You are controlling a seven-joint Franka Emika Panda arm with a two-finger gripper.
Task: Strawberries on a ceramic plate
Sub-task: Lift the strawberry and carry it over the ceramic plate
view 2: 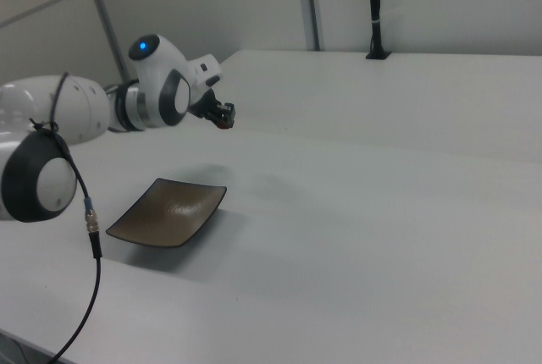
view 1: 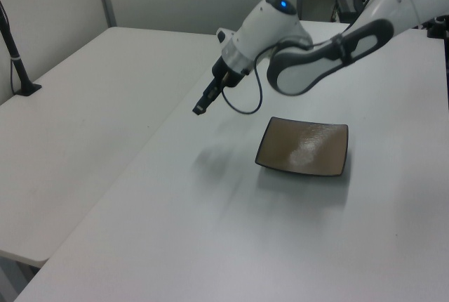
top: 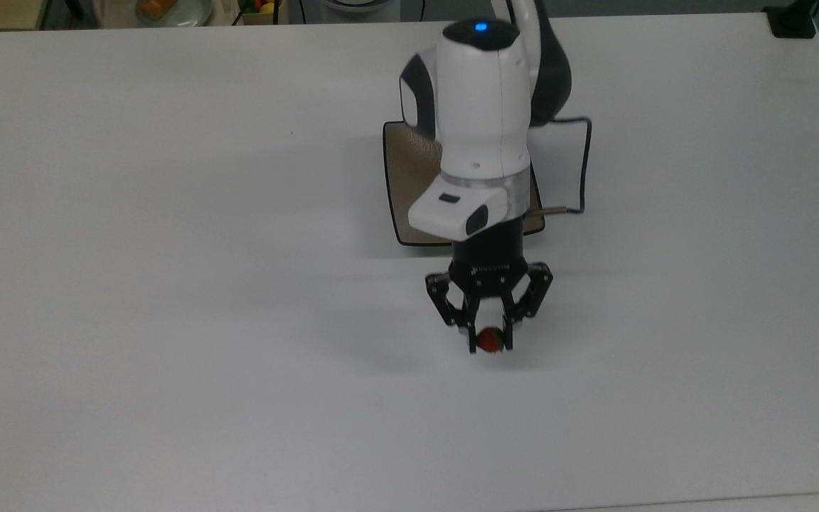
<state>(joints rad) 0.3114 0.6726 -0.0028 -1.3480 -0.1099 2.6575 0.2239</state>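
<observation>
Nearest in the top view, the strawberry (top: pixel 489 340) is being pinched between the two fingertips of the gripper (top: pixel 489 341), which are pressed in on its sides. It is being held clear of the white table (top: pixel 168 284); a soft shadow is being cast on the surface just beside it, which suggests it is being carried rather than rested. In the right view the gripper (view 2: pixel 223 116) is seen raised well above the table, with a red speck at its tip. In the left view the gripper (view 1: pixel 200 108) is likewise being held high, angled down toward the table, with its shadow lying on the surface below.

Behind the gripper, the ceramic plate (top: pixel 409 178) is lying flat on the table, partly covered in the top view by the robot arm (top: pixel 480 107). In the left view the ceramic plate (view 1: pixel 303 147) is shown bare, as in the right view (view 2: pixel 168 211). The fruit is probably being kept high so that the plate's upturned rim can be cleared on the way across. The carry is judged to be the step in hand, with the placing not yet done; a gentle lowering over the plate's middle would be called for, since a small round fruit could roll off if let go near an edge.

Farthest, at the top view's upper left, a round dish (top: pixel 168 8) with orange food is standing off the table.
</observation>
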